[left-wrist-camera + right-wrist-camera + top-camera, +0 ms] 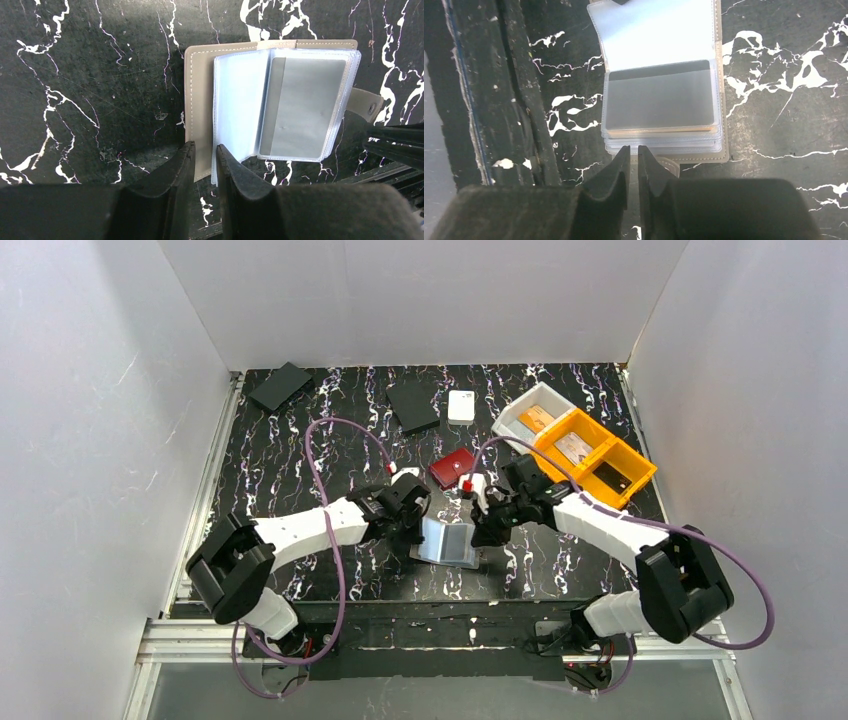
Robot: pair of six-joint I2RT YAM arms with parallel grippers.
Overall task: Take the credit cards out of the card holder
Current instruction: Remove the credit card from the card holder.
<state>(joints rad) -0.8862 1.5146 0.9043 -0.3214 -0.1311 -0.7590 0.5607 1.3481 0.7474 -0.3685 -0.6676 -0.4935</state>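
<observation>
Our arms reach inward toward each other, wrists low. Our left gripper (pixel 202 150) and right gripper (pixel 633 150) each show a narrow slit between fingers.

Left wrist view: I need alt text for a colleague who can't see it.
A grey card holder lies open on the black marbled table, its clear sleeves fanned and a grey card showing in the top one. The left end effector sits at its near edge, fingers narrowly apart with the cover's corner between them.
</observation>
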